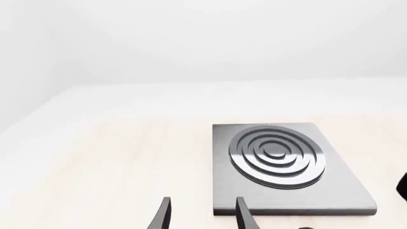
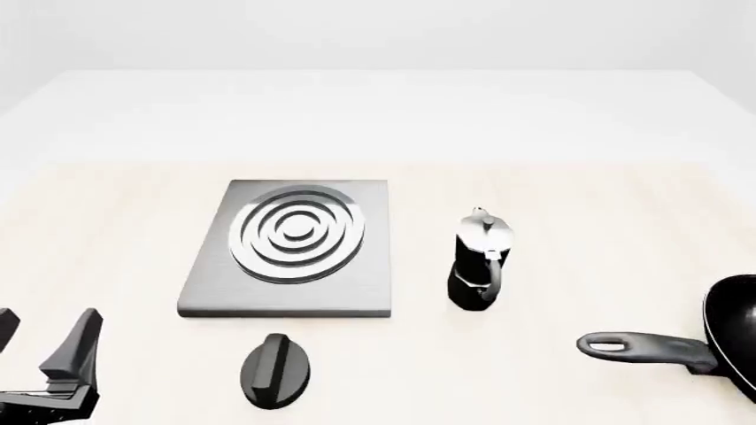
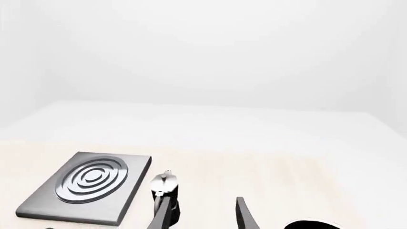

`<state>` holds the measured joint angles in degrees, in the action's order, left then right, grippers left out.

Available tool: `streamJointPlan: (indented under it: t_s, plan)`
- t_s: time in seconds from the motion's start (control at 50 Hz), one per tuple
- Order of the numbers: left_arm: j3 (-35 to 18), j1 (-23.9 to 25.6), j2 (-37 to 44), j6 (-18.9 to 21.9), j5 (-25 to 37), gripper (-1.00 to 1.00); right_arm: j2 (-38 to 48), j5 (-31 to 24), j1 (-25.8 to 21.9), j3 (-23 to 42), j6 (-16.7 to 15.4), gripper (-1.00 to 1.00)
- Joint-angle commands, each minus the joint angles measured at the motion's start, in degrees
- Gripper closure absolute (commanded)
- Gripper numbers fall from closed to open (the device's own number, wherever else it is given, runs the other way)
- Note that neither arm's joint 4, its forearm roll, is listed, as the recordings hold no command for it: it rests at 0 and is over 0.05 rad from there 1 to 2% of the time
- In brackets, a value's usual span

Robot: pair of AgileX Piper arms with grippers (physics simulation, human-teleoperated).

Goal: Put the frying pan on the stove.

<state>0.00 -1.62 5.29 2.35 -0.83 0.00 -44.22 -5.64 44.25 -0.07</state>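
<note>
So basically nothing's been done on this one yet, as far as I can tell. The frying pan (image 2: 732, 320) is sitting way over at the near right edge of the surface (image 2: 567, 133), half cut off by the front view, with its long handle pointing left toward the middle and the loop end facing the moka pot side. The stove (image 2: 292, 249) is left of centre, further back, and its silver rings are completely bare, so the pan and stove are well apart. Between them stands the moka pot (image 2: 479, 261), just right of the stove (worth keeping in mind, it looks like it sits pretty much on the straight line from pan to stove, so I'd guess the carry needs to go over or around it). There's also a black oval knob (image 2: 275, 370) lying near the front, just in front of the stove. The left claw (image 2: 42, 345) is down at the near left corner, fingers spread apart and holding nothing. The right claw (image 3: 202, 214) only shows in its own wrist view, fingers likewise apart and empty, with a sliver of the pan's rim just visible beyond them. So everything's left: get a claw on the pan (the right arm looks like the closer one), lift it, carry it across, and set it down on the rings.
</note>
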Motion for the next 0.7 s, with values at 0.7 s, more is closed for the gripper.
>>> streamJointPlan:
  t_s: [0.7]
  plan:
    - [-0.01, 1.15, -0.81, 0.27, 0.72, -1.00, 0.00, -25.68, 4.55, 23.98, 1.07, -1.00]
